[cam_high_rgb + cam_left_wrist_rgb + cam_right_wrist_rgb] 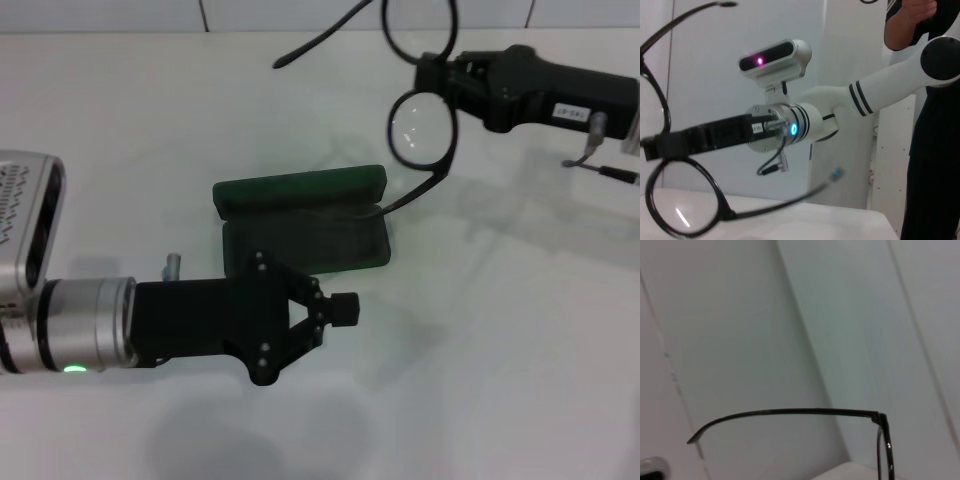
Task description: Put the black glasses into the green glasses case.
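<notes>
The green glasses case [305,245] lies open in the middle of the white table, its lid [300,187] folded back on the far side. My right gripper [430,76] is shut on the bridge of the black glasses [423,130] and holds them in the air to the right of and beyond the case; one temple tip [400,205] hangs by the case's right end. The left wrist view shows the glasses [680,205] and the right gripper [655,142]; the right wrist view shows one temple arm [790,412]. My left gripper [345,310] is shut and empty, just in front of the case.
The white table [500,380] stretches around the case. A white wall stands behind it. The left wrist view shows the right arm's wrist camera [775,57] and a person in dark clothes [935,165] standing at the side.
</notes>
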`<state>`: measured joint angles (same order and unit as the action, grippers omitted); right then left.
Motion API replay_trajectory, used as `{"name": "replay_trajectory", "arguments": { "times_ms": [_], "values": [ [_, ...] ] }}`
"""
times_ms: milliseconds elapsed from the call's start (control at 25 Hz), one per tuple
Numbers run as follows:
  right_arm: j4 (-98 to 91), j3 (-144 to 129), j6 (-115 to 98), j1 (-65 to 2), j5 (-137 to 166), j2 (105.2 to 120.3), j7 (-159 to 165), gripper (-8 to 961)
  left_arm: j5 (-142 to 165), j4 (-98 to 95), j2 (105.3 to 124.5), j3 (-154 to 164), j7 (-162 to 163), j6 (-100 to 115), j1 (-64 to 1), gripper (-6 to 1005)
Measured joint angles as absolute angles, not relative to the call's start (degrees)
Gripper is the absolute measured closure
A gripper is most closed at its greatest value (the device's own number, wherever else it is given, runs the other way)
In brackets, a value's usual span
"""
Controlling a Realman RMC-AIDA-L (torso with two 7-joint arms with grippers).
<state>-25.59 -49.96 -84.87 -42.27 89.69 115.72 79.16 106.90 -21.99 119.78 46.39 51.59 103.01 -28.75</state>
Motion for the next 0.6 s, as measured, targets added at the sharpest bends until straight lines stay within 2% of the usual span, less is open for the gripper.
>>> {"name": "replay_trajectory", "arguments": {
  "times_ms": [240,600],
  "values": [
    [-23.33,-51.42,-86.82,-43.21,89.16,116.12,78.86,857,105.69,-21.4,119.9,46.43,50.7,103.0,-29.45,1001],
    [-19.97,-54.29,-87.32,-43.78,87.48,116.19,77.62,857,104.32,-21.36,119.88,46.49,50.46,102.91,-29.87,1001]
  ]
}}
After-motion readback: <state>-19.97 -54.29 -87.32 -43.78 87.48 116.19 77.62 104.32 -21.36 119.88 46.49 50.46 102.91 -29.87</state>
